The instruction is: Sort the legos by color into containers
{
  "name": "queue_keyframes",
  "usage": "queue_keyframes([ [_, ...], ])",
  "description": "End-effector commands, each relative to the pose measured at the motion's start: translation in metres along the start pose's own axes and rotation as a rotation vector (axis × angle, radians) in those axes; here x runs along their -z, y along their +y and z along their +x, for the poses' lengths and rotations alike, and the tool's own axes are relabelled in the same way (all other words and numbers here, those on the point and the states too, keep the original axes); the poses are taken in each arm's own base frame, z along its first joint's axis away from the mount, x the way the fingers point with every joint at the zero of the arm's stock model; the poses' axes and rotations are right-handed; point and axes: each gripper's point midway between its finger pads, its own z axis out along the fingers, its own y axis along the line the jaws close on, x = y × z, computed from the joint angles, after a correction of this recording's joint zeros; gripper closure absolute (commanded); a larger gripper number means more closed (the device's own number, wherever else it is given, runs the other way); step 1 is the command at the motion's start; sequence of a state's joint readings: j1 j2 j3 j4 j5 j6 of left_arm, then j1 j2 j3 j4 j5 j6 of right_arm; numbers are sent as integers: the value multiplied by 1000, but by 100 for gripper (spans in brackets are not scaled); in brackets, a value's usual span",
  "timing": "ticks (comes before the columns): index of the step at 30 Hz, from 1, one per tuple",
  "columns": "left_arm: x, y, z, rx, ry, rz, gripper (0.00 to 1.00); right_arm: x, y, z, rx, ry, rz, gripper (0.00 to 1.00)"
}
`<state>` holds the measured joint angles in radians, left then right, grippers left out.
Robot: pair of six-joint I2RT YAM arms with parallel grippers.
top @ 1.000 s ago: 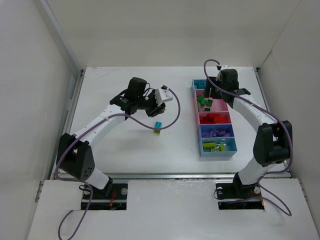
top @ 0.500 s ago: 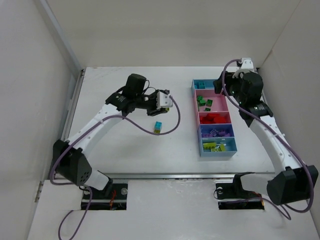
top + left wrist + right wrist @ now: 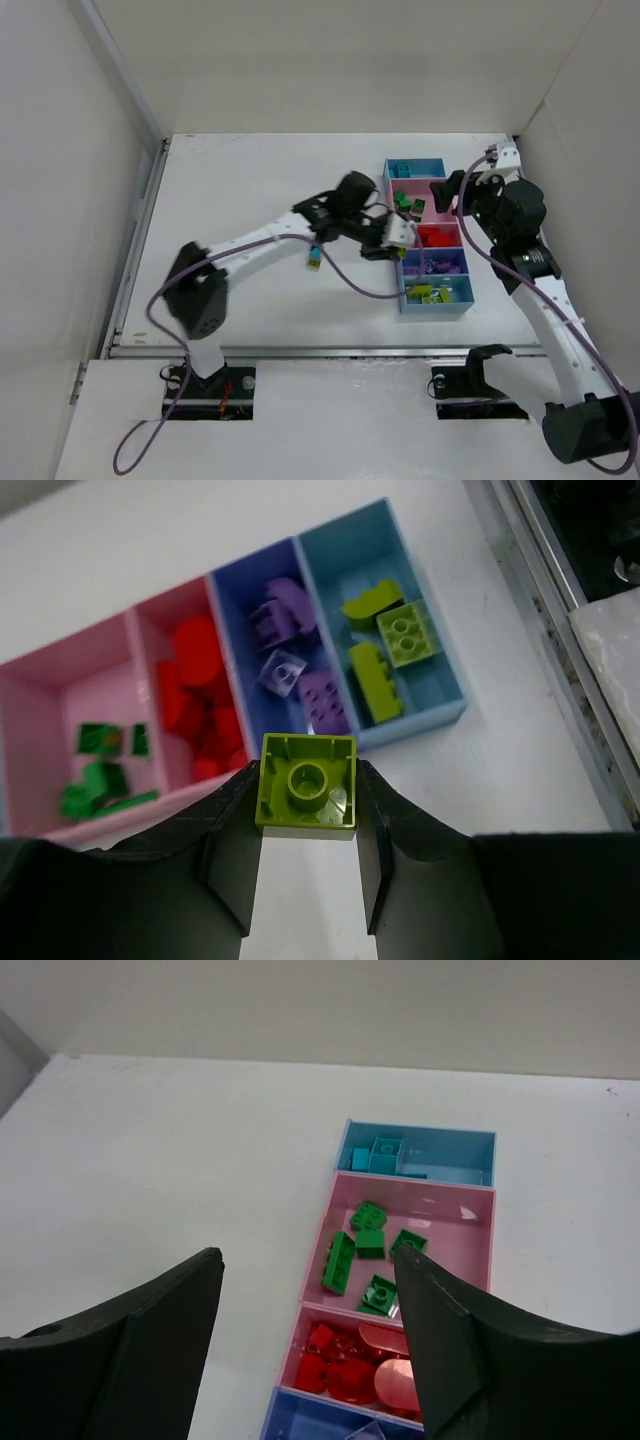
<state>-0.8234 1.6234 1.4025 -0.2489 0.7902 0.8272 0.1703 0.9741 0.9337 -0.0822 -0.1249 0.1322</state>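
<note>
My left gripper [image 3: 393, 238] is shut on a yellow-green brick [image 3: 307, 782], held underside up just beside the strip of containers [image 3: 402, 262]. In the left wrist view the strip lies just beyond the brick: a pink bin [image 3: 40, 695] with green bricks, a pink bin [image 3: 150, 630] with red ones, a darker blue bin [image 3: 232, 580] with purple ones, and a light blue bin [image 3: 440, 660] with yellow-green bricks. My right gripper [image 3: 452, 190] is open and empty, raised over the strip's right side. The right wrist view shows its wide-open jaws [image 3: 308, 1265], with the teal, green and red bins beyond.
A small teal and yellow-green brick stack [image 3: 314, 257] lies on the white table left of the strip. White walls enclose the table. A metal table edge [image 3: 560, 630] runs close beyond the last light blue bin. The left arm's purple cable [image 3: 350, 280] loops over the table.
My left arm has swung right from the table's middle to the strip's left side. My right gripper has risen higher over the strip's right side.
</note>
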Motion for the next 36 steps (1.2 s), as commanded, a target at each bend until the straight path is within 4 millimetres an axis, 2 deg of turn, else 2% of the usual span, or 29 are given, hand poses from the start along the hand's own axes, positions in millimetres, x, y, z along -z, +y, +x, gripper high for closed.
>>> queue_keyframes([
  [1,-72,-20,23,118,60,117,99,16,2,-19,-17,-101,2,25],
  [2,-91,-15,1,110,30,114,99,24,4,-23,-15,-122,-1,25],
  [5,-128,-14,2,197,56,132,99,37,5,-18,-35,-134,-5,25],
  [6,-134,-21,4,209,63,148,99,40,6,-18,-34,-140,-6,25],
  [7,-135,-20,3,204,57,144,99,44,5,-20,-43,-147,1,25],
  [8,-133,-22,2,213,51,140,99,45,4,-13,-44,-139,3,25],
  [11,-134,-30,20,208,62,135,99,57,5,-12,-64,-161,6,25],
  [13,-134,-30,23,213,75,129,93,58,5,-6,-75,-148,8,25],
  [14,-136,-34,20,208,74,137,74,60,5,-5,-74,-154,7,25],
  [17,-135,-37,28,192,97,144,37,66,4,-3,-75,-154,16,21],
  [18,-132,-38,27,179,99,146,5,66,4,-3,-75,-154,16,13],
  [19,-128,-39,26,165,101,149,0,65,3,1,-76,-145,18,5],
  [20,-125,-41,23,155,98,159,0,65,3,1,-76,-145,18,0],
  [24,-109,-32,-8,92,56,145,0,62,-2,3,-78,-141,43,0],
  [25,-102,-24,-15,76,45,127,0,63,-3,-2,-78,-152,50,0],
  [26,-91,-16,-33,54,31,96,0,62,-2,-5,-78,-153,49,0],
  [27,-78,-2,-30,59,50,45,0,62,-3,-5,-63,-153,51,0],
  [28,-59,9,-47,10,27,-4,0,58,-2,-9,-49,-146,44,0],
  [29,-46,13,-50,-1,34,-32,0,59,2,-13,-22,-153,24,0],
  [30,-30,22,-35,10,75,-85,0,48,2,-5,50,-108,2,0],
  [31,-15,26,-31,14,89,-121,0,40,5,0,89,-79,-33,0],
  [32,0,29,-26,11,103,-153,0,32,15,17,119,3,-94,0],
  [33,24,20,-22,16,115,-187,0,12,14,28,169,83,-104,0],
  [34,47,28,-10,31,137,-251,0,3,20,37,202,139,-138,0],
  [35,63,27,-3,50,150,-287,0,-4,29,45,237,189,-184,0],
  [36,93,25,-16,39,122,-362,0,-10,53,45,287,218,-255,0],
])
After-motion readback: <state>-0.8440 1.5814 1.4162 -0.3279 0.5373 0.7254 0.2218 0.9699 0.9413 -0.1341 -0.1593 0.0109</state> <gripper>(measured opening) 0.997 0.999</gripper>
